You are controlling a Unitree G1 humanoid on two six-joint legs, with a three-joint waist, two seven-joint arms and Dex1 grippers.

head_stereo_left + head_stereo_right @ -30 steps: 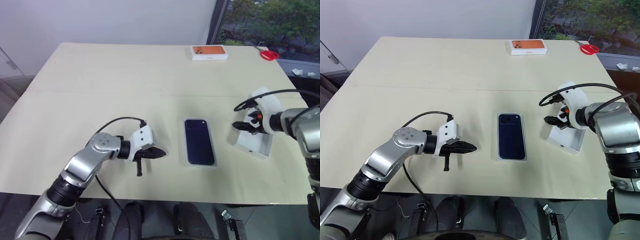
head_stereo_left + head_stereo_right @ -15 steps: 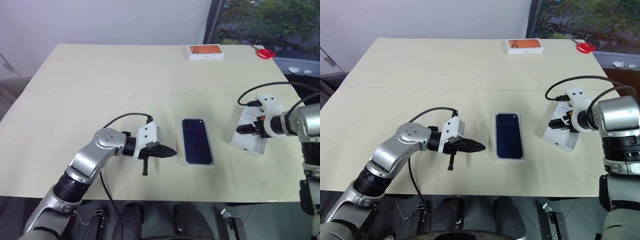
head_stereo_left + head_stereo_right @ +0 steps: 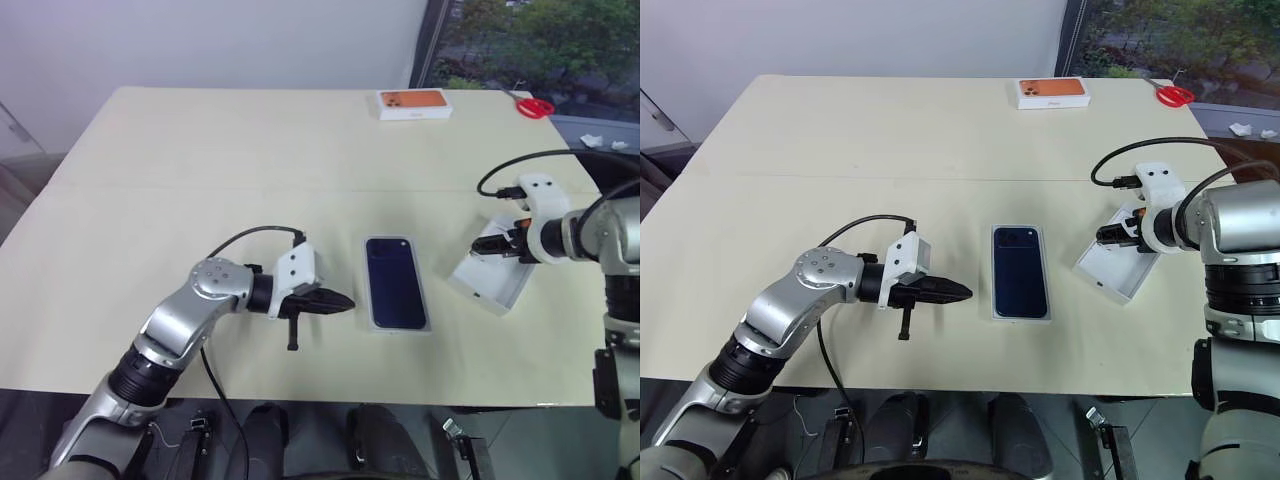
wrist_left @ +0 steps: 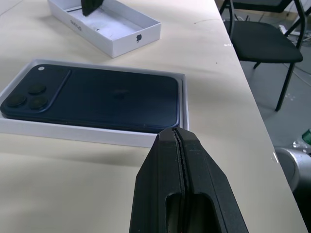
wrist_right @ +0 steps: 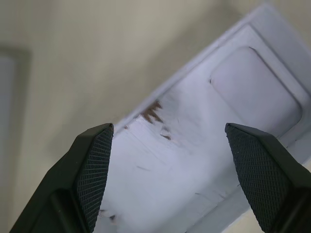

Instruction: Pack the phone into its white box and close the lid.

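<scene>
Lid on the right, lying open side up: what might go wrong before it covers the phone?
The lid must be flipped; it could slip from the right gripper, whose fingers stand wide apart. It also lies askew to the white box, so it may land crooked over the phone.

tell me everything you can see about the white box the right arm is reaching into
The white box is a shallow rectangular open-topped tray, cardboard by its look, with low walls and a small dark logo on one end wall. Its inside looks white, with a rounded recess and some brownish scuffs. It lies skewed on the beige table, right of the phone and apart from it. The right gripper is over its far end, fingers spread wide; contact cannot be told.
</scene>
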